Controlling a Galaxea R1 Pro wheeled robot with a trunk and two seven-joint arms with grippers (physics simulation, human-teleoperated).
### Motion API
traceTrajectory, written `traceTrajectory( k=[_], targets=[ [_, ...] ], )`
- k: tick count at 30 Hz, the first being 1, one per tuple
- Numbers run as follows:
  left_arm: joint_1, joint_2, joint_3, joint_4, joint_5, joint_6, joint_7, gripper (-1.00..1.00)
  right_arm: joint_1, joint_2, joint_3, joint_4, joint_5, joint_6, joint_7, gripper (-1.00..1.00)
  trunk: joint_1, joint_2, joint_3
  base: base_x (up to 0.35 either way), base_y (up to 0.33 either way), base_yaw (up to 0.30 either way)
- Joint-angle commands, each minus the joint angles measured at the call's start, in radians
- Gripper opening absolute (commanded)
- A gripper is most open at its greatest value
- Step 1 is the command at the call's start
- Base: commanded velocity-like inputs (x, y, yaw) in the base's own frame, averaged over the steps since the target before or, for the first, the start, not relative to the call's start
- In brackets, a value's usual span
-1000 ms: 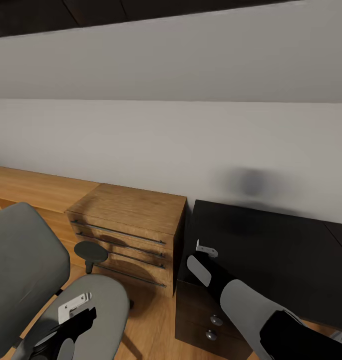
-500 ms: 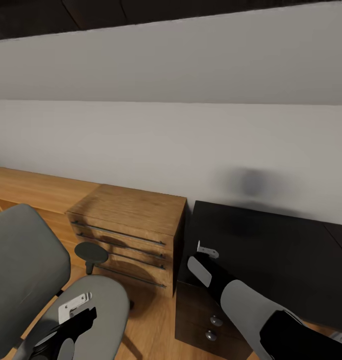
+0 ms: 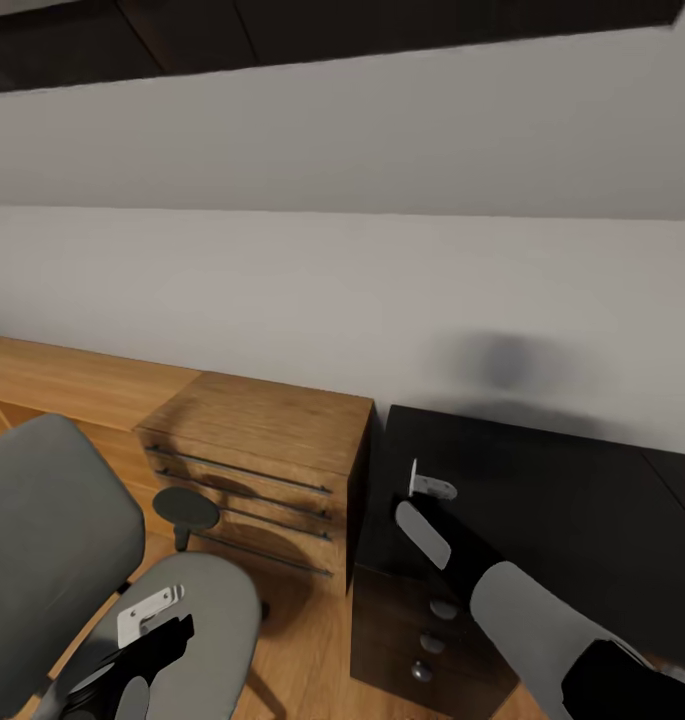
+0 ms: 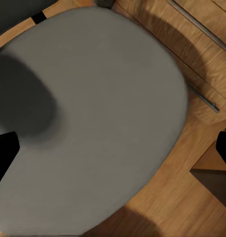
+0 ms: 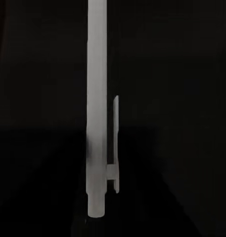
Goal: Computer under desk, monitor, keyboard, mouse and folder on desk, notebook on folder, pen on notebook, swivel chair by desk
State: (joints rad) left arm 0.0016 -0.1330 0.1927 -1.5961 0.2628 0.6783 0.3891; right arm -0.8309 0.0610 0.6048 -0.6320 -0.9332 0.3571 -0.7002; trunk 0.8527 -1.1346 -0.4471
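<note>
Lighting even and diffuse. A soft blurred shadow patch lies on the pale grey wall (image 3: 507,365) above the glossy black table (image 3: 542,490). Right wrist view very dark; the thin white stick pen (image 5: 97,108) reads slightly soft-edged. A round shadow darkens the grey chair seat (image 4: 108,113).

My right arm reaches over the glossy black desk top (image 3: 572,500) — open, bare surface; the light wooden drawer chest (image 3: 272,445) crowds its left edge — the grey swivel chair seat (image 3: 197,610) lies below my left.
</note>
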Motion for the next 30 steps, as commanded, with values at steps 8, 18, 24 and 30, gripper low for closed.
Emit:
traceTrajectory(
  k=[8, 18, 24, 30],
  targets=[
    [0.0, 0.001, 0.001, -0.002, 0.01, 0.003, 0.008, 1.0, 0.096, -0.091, 0.005, -0.319, -0.083, 0.005, -0.222, -1.0, -0.031, 0.056, 0.024, -0.248, -0.025, 0.0],
    [0.0, 0.0, -0.008, 0.028, 0.01, 0.003, 0.009, 1.0, 0.2, -0.188, 0.006, -0.683, -0.18, 0.022, -0.395, -1.0, -0.069, 0.126, 0.056, -0.319, -0.064, 0.0],
    [0.0, 0.001, -0.088, 0.126, 0.008, 0.002, 0.01, 1.0, 0.212, -0.209, 0.007, -0.736, -0.182, 0.023, -0.407, -1.0, -0.092, 0.168, 0.074, -0.12, -0.021, 0.0],
    [0.0, -0.001, -0.214, 0.259, 0.008, -0.004, 0.011, 1.0, 0.215, -0.213, 0.009, -0.825, -0.185, 0.02, -0.509, -1.0, -0.115, 0.21, 0.093, -0.01, -0.002, -0.002]
  ],
)
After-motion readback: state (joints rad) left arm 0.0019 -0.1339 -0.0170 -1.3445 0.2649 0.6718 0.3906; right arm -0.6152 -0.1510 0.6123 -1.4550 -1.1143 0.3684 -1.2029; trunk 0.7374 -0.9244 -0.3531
